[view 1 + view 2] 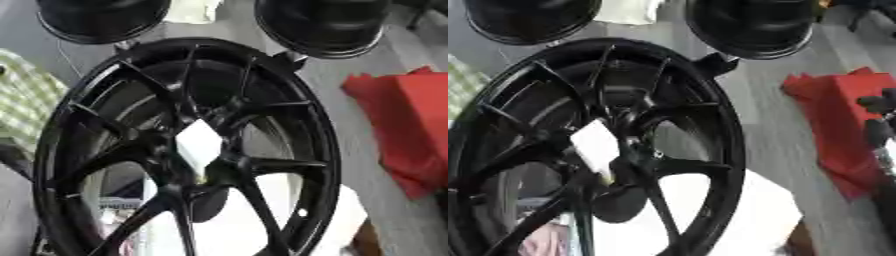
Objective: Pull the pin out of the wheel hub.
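Well to the right of the wheel, our right hand [879, 131] hangs still over red cloth [842, 135], grip unreadable; we should seize the white pin [199, 144] squarely, pulling straight out.

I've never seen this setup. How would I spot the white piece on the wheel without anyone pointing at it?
Find the big black spoked wheel filling most of the view, below two round black objects at the top. Follow its spokes inward to the hub: the white piece sits there. It is a pale, diamond-shaped block, the only light thing on the wheel's dark metal; the red cloth lies off to the right.
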Motion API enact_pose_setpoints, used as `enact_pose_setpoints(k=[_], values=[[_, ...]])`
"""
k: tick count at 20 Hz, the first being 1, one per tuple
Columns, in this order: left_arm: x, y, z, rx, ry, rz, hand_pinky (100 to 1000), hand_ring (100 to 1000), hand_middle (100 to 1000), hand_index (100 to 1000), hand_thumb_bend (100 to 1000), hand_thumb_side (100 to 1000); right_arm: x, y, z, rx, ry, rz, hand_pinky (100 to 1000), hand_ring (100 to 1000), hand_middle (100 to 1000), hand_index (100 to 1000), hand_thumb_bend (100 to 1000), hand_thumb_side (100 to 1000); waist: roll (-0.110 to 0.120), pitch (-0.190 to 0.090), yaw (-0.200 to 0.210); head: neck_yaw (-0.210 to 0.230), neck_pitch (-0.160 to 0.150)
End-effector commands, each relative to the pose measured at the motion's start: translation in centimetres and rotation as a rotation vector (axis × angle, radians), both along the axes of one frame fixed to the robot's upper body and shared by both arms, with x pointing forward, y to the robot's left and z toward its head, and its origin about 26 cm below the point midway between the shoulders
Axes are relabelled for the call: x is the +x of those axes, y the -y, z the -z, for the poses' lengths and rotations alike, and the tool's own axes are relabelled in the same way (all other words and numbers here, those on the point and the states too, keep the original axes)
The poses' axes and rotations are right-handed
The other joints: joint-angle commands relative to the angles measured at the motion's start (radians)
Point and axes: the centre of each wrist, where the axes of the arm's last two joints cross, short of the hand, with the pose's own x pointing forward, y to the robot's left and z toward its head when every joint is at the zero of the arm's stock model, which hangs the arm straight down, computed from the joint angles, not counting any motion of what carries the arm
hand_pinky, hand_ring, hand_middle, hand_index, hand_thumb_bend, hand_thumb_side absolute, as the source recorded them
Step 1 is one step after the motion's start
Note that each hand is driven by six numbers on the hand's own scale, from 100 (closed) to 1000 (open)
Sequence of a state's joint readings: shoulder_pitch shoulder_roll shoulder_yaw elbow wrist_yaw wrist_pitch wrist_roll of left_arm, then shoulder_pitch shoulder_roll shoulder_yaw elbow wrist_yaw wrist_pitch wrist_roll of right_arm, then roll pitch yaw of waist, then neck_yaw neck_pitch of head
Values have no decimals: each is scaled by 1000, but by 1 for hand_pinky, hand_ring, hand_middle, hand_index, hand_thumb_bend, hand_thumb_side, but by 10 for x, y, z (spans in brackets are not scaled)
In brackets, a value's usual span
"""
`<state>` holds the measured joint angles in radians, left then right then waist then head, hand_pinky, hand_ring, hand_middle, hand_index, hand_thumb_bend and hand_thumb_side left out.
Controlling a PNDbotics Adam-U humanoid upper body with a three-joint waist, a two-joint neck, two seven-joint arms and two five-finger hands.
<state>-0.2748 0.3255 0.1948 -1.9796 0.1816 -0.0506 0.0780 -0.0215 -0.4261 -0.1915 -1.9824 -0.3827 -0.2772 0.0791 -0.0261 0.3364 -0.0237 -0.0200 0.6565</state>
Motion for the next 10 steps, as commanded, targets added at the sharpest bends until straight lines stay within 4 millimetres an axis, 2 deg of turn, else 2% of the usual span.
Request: enact_pose_setpoints(k=[1,10], values=[[-3,0,-10,17,33,1,688,678,546,673,100,734,-2,2,-9,-14,25,-2,972,745,552,720,351,205,0,-17,1,-3,16],[-3,0,-10,19,34,1,687,679,547,673,100,734,-2,3,-9,-22,27,-1,972,746,552,720,354,204,0,-16,2,-3,35]])
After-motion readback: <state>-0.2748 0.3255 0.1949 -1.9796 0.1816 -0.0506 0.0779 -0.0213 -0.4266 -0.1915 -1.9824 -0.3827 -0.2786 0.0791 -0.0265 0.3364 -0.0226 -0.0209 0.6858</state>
